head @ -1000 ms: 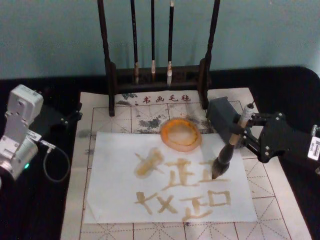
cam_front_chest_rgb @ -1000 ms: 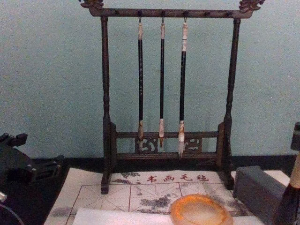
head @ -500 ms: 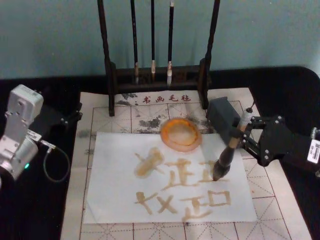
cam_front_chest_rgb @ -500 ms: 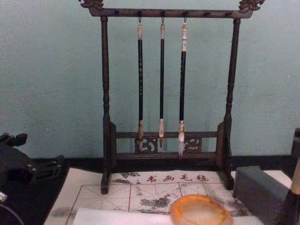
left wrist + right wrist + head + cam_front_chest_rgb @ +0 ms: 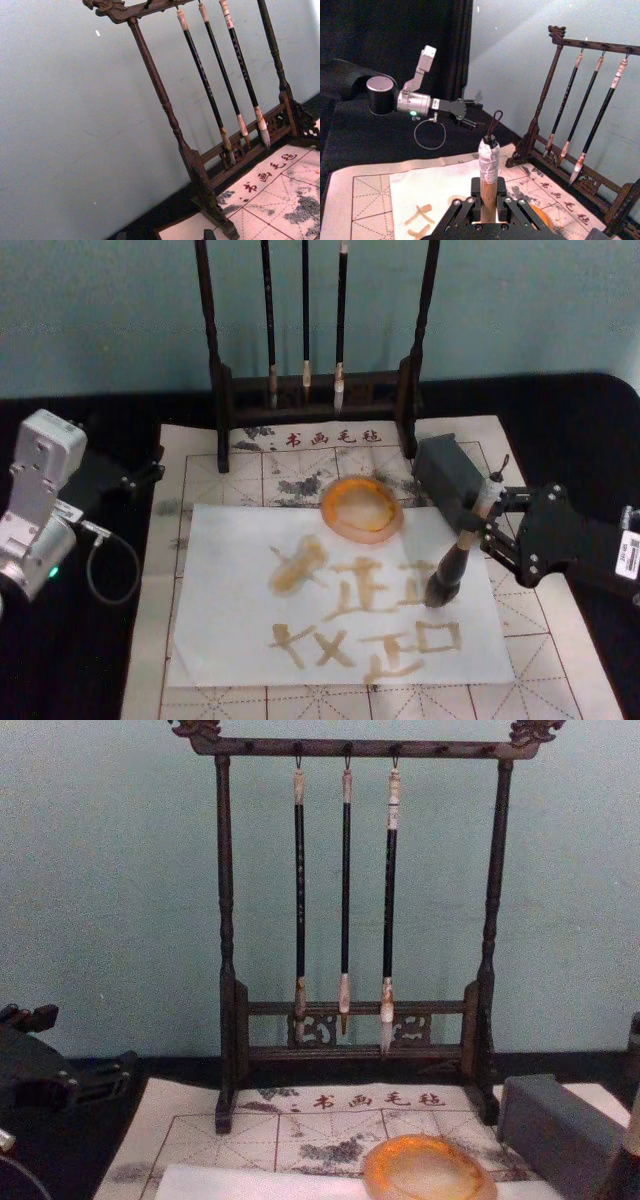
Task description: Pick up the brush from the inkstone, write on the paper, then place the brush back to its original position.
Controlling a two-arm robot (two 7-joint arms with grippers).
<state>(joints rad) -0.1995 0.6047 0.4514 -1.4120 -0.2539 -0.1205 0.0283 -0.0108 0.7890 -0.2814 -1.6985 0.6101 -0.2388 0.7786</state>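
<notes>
The left gripper (image 5: 150,470) is held still just above the black tabletop, well apart from the work at the left edge of the felt mat (image 5: 180,455).

The paper (image 5: 225,585) lies near the front of the mat and carries two rows of amber strokes. The inkstone (image 5: 362,506) rests at the paper's far edge, overlapping it slightly, in front of the brush rack (image 5: 315,390).

To the right, the brush (image 5: 458,555) stands with its tuft on the paper at the right end of the upper row. Its long axis leans, with the capped top up and to the far right and the tip down to the near left. The right gripper (image 5: 483,508) is clamped on the upper part of the handle from the right side, jaws closed around the wood, as the right wrist view confirms.

From the tip, the inkstone lies to the far left, a short way off. I judge that the return will need the brush lifted and carried that way. The right arm is far the nearer one.

A grey block (image 5: 445,472) stands just beside the handle on the far side, near that path.

Whether the tuft presses the paper or only grazes it is hard to make out. The wrist view hides the tuft below the jaws, and the chest view cuts the brush off at its lower right corner.
</notes>
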